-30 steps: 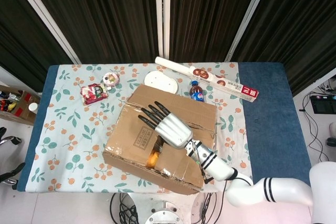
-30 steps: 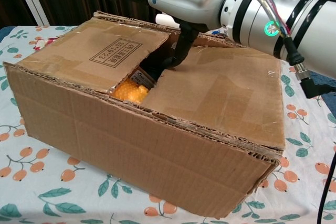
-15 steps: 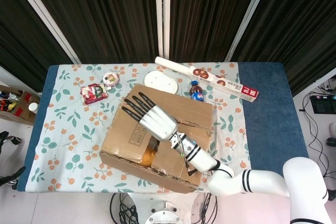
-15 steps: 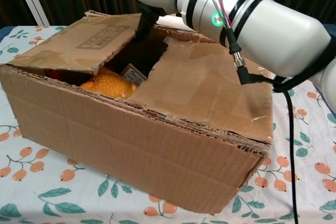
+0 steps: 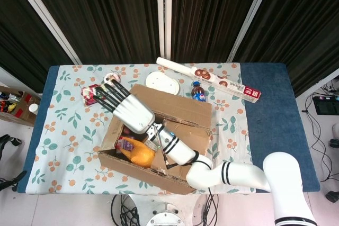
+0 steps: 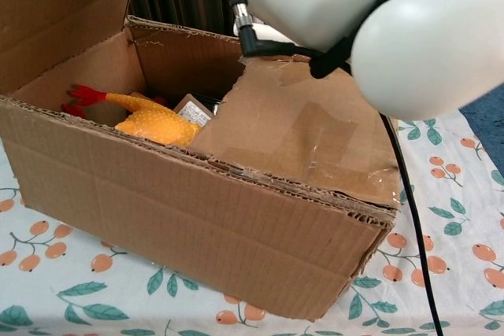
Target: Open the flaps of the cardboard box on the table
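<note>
You have a table with a floral-print cloth (image 5: 69,130) and blue edges. On it: the brown cardboard box (image 5: 180,173), a white oval dish (image 5: 163,83), a dark cola bottle (image 5: 198,93), a long white printed carton (image 5: 212,80), a red snack packet (image 5: 92,95).

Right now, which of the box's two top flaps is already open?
The left flap, beside the right hand: it stands up, exposing the rubber chicken. The taped right flap lies flat over the cardboard box.

Cardboard box (image 5: 183,130), one flap (image 6: 47,13) upright
</note>
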